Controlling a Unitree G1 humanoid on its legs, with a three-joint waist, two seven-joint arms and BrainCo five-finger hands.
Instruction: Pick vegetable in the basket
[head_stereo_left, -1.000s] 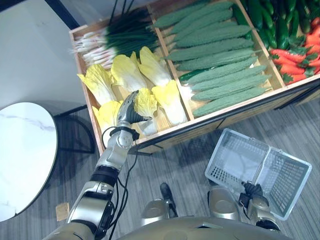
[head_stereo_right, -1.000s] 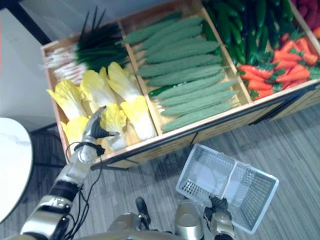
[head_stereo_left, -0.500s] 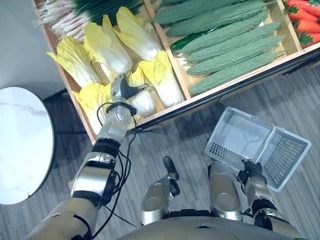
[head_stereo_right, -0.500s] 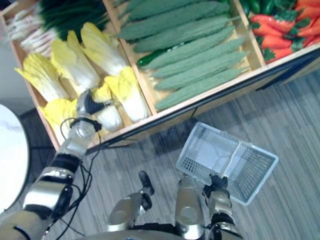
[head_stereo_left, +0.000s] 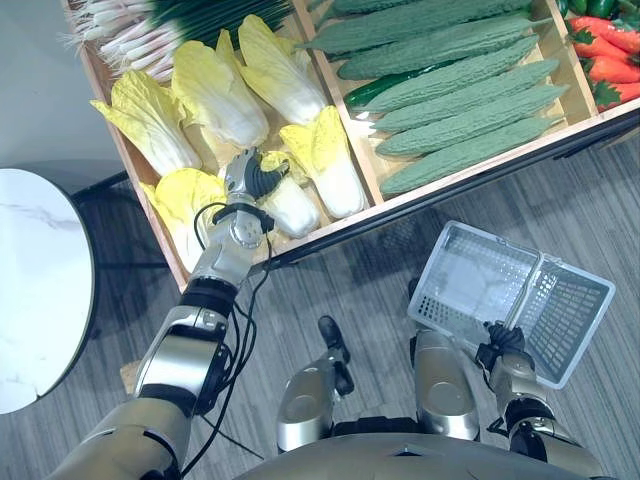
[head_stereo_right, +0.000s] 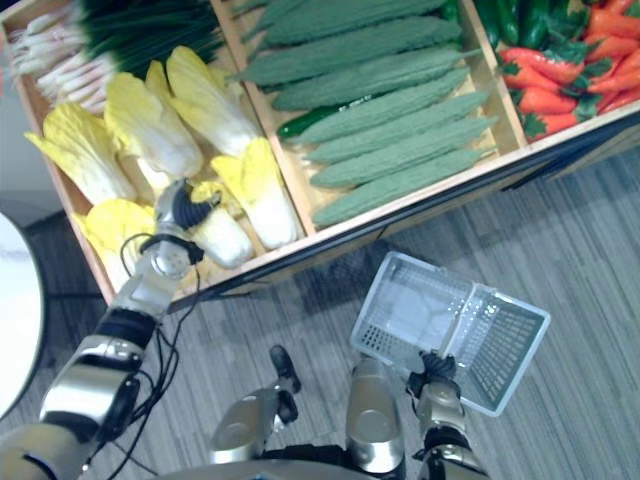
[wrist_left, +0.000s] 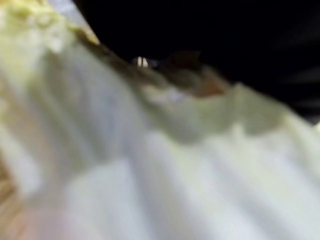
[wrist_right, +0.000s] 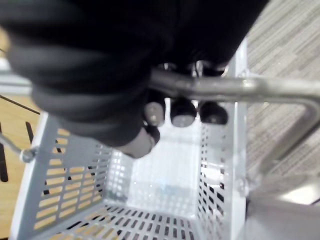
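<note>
Left hand (head_stereo_left: 250, 178) on cabbage (head_stereo_left: 290, 205), grip not discernible; right hand (wrist_right: 183, 114) closed round basket (head_stereo_left: 445, 318) handle. Risk: smooth cabbage slips from weak hold on lifting

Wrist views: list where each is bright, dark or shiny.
Left wrist view: the pale white-and-yellow napa cabbage is brightly lit, with blackness behind it. Right wrist view: the right hand is a dark mass curled round the grey metal handle; the floor of the white perforated plastic basket gleams.
</note>
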